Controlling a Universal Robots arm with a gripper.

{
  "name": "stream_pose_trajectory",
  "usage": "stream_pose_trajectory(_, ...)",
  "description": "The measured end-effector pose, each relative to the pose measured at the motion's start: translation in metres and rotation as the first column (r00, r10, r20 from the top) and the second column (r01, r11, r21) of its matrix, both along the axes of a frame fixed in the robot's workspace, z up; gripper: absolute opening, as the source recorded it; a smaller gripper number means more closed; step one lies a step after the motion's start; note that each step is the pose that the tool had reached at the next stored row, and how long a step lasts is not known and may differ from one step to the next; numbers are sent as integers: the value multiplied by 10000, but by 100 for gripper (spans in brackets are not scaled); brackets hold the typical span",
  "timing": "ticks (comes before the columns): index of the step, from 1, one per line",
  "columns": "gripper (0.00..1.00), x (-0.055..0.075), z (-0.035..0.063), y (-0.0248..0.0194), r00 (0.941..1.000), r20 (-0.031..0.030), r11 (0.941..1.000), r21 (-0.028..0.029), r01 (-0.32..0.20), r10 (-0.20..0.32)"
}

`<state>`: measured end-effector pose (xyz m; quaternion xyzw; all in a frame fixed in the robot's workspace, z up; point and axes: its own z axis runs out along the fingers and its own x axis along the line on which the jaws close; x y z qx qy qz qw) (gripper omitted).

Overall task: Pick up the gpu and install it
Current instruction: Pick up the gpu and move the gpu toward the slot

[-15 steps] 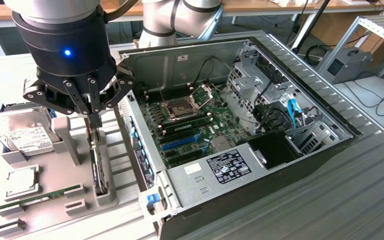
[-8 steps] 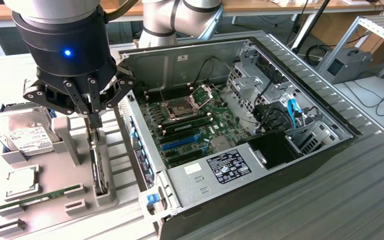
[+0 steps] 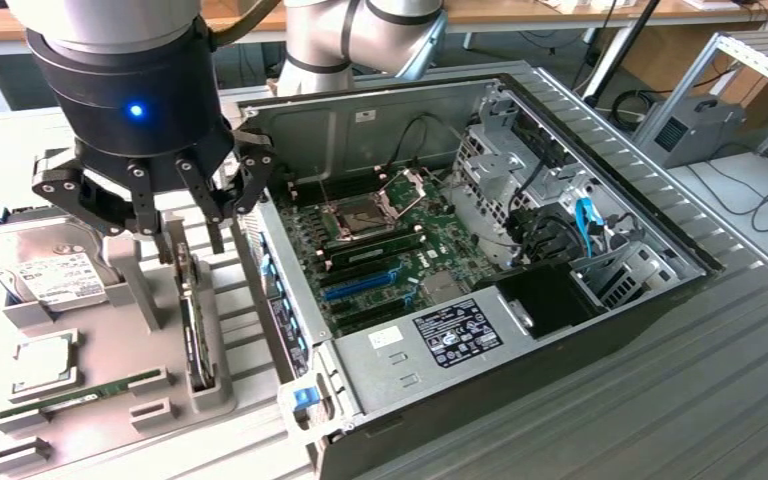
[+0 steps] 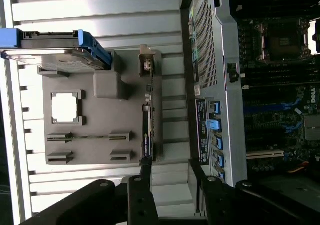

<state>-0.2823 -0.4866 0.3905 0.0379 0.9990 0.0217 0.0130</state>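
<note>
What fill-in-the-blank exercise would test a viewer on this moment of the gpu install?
1. The gpu stands on its ____ in the gray holder, outside the computer case.
2. The gripper hangs over the holder with its jaws ____.
3. The hard drive on the holder carries a ____ label.
Missing words: edge; open; white.

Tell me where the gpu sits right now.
Exterior view's left: the gpu stands on edge in the grey holder, under the gripper, between the hard drive and the computer case.
</note>
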Motion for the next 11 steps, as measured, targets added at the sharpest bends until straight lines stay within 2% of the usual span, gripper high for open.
stream_pose_trajectory(3, 42, -3, -109, 0, 10000, 1, 10000, 1, -1, 1)
stream_pose_trajectory(11, 42, -3, -286, 0, 10000, 1, 10000, 1, 0, 0)
